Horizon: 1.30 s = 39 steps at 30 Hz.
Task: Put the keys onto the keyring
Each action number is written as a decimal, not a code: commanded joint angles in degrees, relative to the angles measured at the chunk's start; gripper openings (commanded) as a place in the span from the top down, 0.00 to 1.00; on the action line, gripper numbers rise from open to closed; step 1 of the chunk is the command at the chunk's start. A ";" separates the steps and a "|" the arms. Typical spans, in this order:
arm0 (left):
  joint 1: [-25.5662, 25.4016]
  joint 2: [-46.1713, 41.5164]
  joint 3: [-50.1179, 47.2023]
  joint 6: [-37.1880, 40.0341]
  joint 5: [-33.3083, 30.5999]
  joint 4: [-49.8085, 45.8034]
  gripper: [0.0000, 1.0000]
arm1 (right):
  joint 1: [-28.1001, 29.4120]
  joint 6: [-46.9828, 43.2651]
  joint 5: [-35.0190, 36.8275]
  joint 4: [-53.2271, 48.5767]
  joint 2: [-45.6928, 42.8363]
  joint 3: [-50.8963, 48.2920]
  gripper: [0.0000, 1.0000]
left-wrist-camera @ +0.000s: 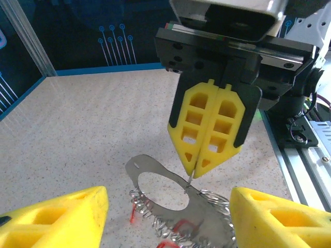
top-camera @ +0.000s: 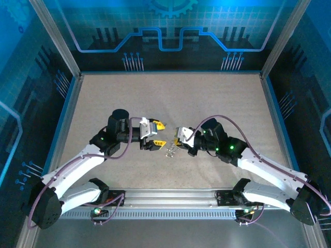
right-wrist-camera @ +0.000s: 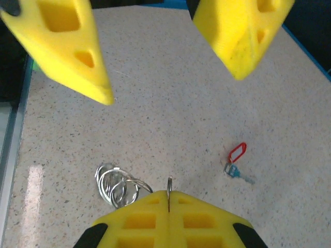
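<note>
The keyring is a coil of silver wire rings (left-wrist-camera: 155, 217) joined to a flat silver plate with an oval hole (left-wrist-camera: 135, 169). It hangs well above the table (top-camera: 169, 151). My right gripper (left-wrist-camera: 194, 173) is shut on a thin metal edge of it (right-wrist-camera: 169, 185), with the coil (right-wrist-camera: 116, 183) beside its fingers. Red key tags (left-wrist-camera: 178, 226) show through the plate and coil. My left gripper (left-wrist-camera: 168, 199) is open, one yellow finger on each side of the keyring, apart from it. One key with a red tag (right-wrist-camera: 237, 152) lies alone on the table.
The speckled beige tabletop (top-camera: 170, 98) has tall blue walls on three sides and an aluminium rail (top-camera: 170, 199) at the near edge. Both grippers, left (top-camera: 163, 133) and right (top-camera: 177, 140), face each other at the table's middle front.
</note>
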 commanded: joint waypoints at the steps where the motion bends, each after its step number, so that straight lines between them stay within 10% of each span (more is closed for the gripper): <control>1: -0.49 -1.14 -0.83 2.86 1.38 -0.93 0.38 | 0.96 -5.19 -3.91 6.59 -2.53 -1.83 1.00; 39: -4.95 -0.60 0.08 10.75 -3.92 -6.67 0.77 | 1.48 -3.20 -10.57 20.05 0.60 -4.73 1.00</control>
